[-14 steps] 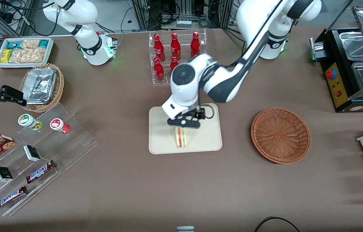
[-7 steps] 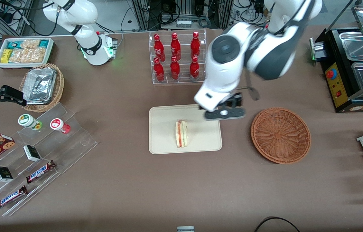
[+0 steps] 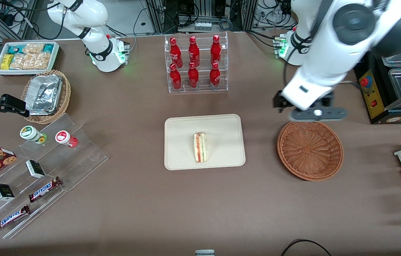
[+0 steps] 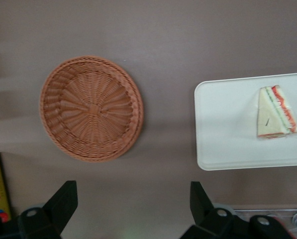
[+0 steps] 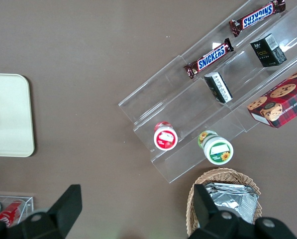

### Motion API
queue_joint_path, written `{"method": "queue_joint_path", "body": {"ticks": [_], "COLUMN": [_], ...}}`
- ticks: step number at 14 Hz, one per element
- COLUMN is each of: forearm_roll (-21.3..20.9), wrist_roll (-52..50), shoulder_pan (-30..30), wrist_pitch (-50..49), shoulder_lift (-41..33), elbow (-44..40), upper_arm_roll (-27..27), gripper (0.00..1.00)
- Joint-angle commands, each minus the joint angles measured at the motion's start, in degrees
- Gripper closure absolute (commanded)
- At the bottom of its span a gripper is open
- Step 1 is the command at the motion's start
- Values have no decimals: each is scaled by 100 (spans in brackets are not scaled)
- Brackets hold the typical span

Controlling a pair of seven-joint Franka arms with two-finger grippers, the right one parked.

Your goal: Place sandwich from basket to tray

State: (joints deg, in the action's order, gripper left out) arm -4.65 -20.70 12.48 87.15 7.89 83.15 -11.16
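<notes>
I see the sandwich [image 3: 200, 147] lying on the tray [image 3: 179, 128], a little off the tray's middle toward seven o'clock in the front view, its long side running twelve to six. Bare tray shows all around it — the widest bare stretch is on the side toward the working arm's end, and its tip stops short of the rim nearest the front camera. In the left wrist view the sandwich [image 4: 276, 112] sits flat with nothing touching it, and the tray [image 4: 223, 129] edge facing the basket [image 4: 91, 108] is separated from it by a strip of open worktop [image 3: 150, 199].

The basket [image 3: 310, 149] lies at three o'clock from the tray, toward the working arm's end, and I see only wicker inside it. My claw [image 3: 317, 113] hovers high above the basket's rim at its twelve o'clock, farther from the front camera than the basket's middle, well apart from the sandwich. The claw [image 4: 133, 209] is released — its fingers [image 4: 63, 201] stand spread wide with only worktop between them.

At twelve o'clock from the tray stands a clear rack of red bottles [image 3: 194, 64], with a band of open worktop between the two.
</notes>
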Motion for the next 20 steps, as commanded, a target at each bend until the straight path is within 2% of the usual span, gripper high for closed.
{"method": "queue_joint_path", "body": {"ticks": [1,10,14,20], "forearm_roll": [43,166,254,281], "wrist_roll": [346,2147,2395,2369], "shoulder_pan": [-202,-1054,-897,-800], "wrist_pitch": [-66,4,-57,-23], "shoulder_lift": [-348,-1166,-1246,-1193], "elbow": [245,1133,1212,1142], "upper_arm_roll": [-35,-18,509,624], "gripper": [0,0,0,0]}}
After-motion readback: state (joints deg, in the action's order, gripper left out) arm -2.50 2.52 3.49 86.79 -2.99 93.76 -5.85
